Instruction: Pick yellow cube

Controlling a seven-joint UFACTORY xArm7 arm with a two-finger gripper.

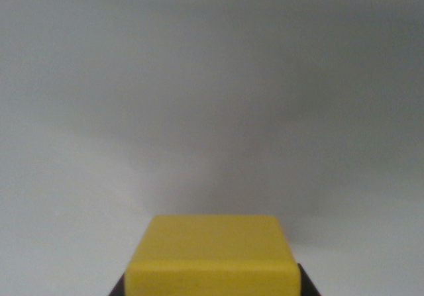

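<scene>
A: Only the wrist view here. What do you make of it?

B: The cube [211, 253] sits at the bottom centre, yellow, its top face and front edge showing, cut off by the lower border. Everything behind it is plain pale grey, which I take to be the desk [212, 97], blurred and bare.

A: And the jaws?

B: Just two dark slivers, one at each lower corner of the cube. The one on the wrist view's left is at its bottom left corner, the other on the wrist view's right. They lie tight against the cube's sides, so the cube is between them. I'd put the gripper [211, 284] centre right there, low in the frame.

A: Closed on it, then?

B: It looks that way: narrow, pressed to both sides, no gap showing. I'd judge the cube held, though so little of the jaws shows that I say it with some caution.

A: Is it off the desk?

B: Cannot tell. No shadow or underside shows, so the cube may be resting or raised.

A: So where does the task stand?

B: The approach and the closing look done. What's left, if not done already, is the lift clear of the desk.
</scene>
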